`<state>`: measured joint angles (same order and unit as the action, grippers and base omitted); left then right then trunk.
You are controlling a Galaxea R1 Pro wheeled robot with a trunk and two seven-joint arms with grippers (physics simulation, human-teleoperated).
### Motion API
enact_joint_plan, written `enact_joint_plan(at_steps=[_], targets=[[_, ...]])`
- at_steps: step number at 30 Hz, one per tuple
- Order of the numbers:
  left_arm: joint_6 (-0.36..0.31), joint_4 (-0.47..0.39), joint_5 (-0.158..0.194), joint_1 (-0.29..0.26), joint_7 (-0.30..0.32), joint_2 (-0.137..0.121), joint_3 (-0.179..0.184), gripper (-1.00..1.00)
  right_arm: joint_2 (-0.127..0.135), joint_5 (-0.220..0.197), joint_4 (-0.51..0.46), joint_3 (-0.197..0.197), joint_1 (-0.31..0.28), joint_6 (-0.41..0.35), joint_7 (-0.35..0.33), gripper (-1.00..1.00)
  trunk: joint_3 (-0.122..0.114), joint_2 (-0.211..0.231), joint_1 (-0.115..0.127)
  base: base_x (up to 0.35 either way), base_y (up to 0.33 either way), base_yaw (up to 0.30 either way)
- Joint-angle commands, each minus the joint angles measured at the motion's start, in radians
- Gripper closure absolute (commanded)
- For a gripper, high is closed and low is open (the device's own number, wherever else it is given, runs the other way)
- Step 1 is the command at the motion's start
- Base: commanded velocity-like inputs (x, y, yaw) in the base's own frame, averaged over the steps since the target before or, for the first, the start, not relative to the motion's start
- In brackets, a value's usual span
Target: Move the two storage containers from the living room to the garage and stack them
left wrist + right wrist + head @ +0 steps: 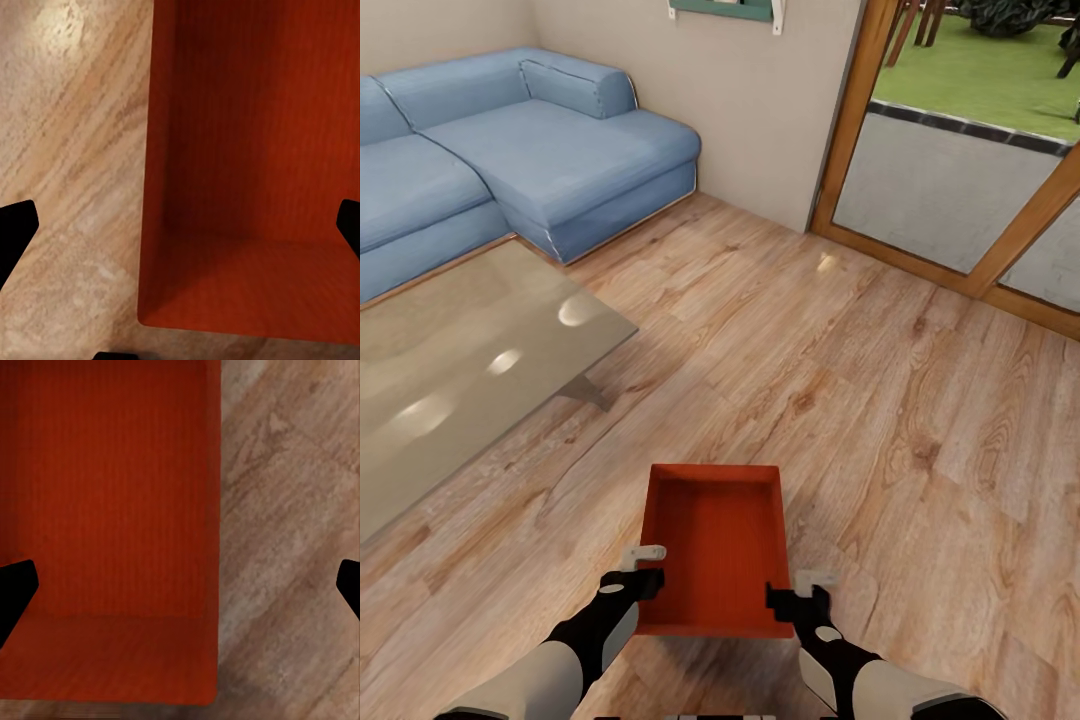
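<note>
Red-orange and finely ribbed, one storage container (716, 548) sits low in the centre of the head view, on the light wood-plank floor (920, 440) of the living room. It is open at the top and nothing lies inside it. Its long axis runs away from the robot, toward the upper part of the frame, so the short near wall faces the robot's trunk.

The left gripper (644, 568) stands at the container's left long wall, close to the near corner, and the right gripper (800, 592) stands at the right long wall, also near the corner. So the bin lies between both tools, about equally near to each. In the left wrist view the two dark fingertips (16, 229) are wide apart, with the wall's rim between them, one tip over the floor and one over the inside. The right wrist view gives the mirrored picture, with the fingertips (15, 585) spread across the right wall. Both grippers are therefore open and hold nothing. I cannot tell if any finger touches the wall.

My judgement is that each jaw must close on its wall before a two-handed lift. A blue sofa (510, 150) and a glass coffee table (460, 370) fill the upper left, glass doors (980, 180) the upper right.
</note>
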<state>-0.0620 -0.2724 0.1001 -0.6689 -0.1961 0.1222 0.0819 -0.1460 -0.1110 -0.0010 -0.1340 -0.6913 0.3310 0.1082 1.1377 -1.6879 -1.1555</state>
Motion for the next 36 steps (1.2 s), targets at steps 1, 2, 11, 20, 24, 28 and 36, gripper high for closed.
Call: enact_joint_plan(at_steps=[1,2,11,20,24,28,36], targets=[[-0.005,-0.002,0.010,0.000,-0.006,-0.001,0.009,-1.00,0.000,-0.010,0.001,-0.009,-0.001,0.003,-0.005,-1.00,0.000,0.000,0.000,0.000,0.000,0.000],[-0.005,-0.002,0.010,0.000,-0.006,-0.001,0.009,-1.00,0.000,-0.010,0.001,-0.009,-0.001,0.003,-0.007,-1.00,0.000,0.000,0.000,0.000,0.000,0.000],[-0.005,-0.002,0.010,0.000,-0.006,0.000,0.009,-1.00,-0.001,0.046,0.001,-0.008,-0.001,0.006,-0.016,-1.00,0.000,0.000,0.000,0.000,0.000,0.000],[-0.005,-0.004,0.010,0.000,-0.006,0.001,0.009,-1.00,0.020,0.044,0.001,-0.006,-0.001,0.010,-0.018,-1.00,0.000,0.000,0.000,0.000,0.000,0.000],[-0.005,-0.004,0.010,0.000,-0.006,0.001,0.009,-1.00,0.022,0.042,0.001,-0.006,-0.001,0.011,-0.018,-1.00,0.000,0.000,0.000,0.000,0.000,0.000],[-0.005,-0.004,0.010,0.000,-0.007,0.001,0.009,-1.00,0.022,0.041,0.001,-0.006,-0.001,0.012,-0.018,-1.00,0.000,0.000,0.000,0.000,0.000,0.000],[-0.005,-0.004,0.010,0.000,-0.009,0.001,0.008,-1.00,0.022,0.040,0.001,-0.006,-0.001,0.013,-0.018,-1.00,0.000,0.000,0.000,0.000,0.000,0.000]])
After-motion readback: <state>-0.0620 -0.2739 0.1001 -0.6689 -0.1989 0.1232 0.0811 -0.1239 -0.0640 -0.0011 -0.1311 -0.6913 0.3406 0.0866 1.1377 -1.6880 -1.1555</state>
